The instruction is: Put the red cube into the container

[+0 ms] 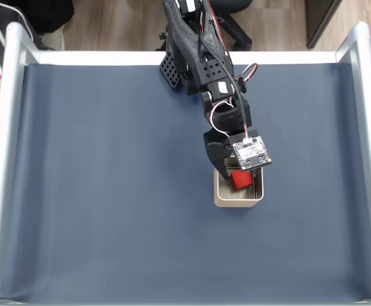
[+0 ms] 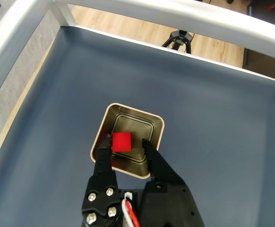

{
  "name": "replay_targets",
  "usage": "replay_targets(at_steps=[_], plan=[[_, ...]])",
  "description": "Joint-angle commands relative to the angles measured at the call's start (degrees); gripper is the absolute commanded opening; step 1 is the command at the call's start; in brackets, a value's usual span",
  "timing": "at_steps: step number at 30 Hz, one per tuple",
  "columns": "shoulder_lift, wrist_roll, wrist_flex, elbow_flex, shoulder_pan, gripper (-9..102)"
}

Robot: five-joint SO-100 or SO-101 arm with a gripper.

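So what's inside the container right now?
The red cube sits within the container, between the gripper fingertips, over the pale bottom. Whether it rests on the bottom can't be told. In the fixed view the arm covers part of the inside.

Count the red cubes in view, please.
1. The red cube is inside the tin, between the hand's fingers. Another could hide under the arm in the fixed view.
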Motion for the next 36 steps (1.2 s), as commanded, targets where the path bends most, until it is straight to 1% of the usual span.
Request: replay_targets(at_steps=[1,9,19,22,29,33,36], plan=[[1.5,-0.2,-1.4,-0.3,0.6,22],[1.7,0.0,-1.4,-0.3,0.6,21],[4.5,-1.1,-1.2,-1.1,0.8,1],[6.6,-1.4,-1.1,-2.0,1.5,0],[14.8,-3.8,-1.2,-1.0,9.1,0],[22.1,-6.2,-1.2,4.8,15.4,0],[30.2,-7.7,-1.2,12.4,19.3,0]])
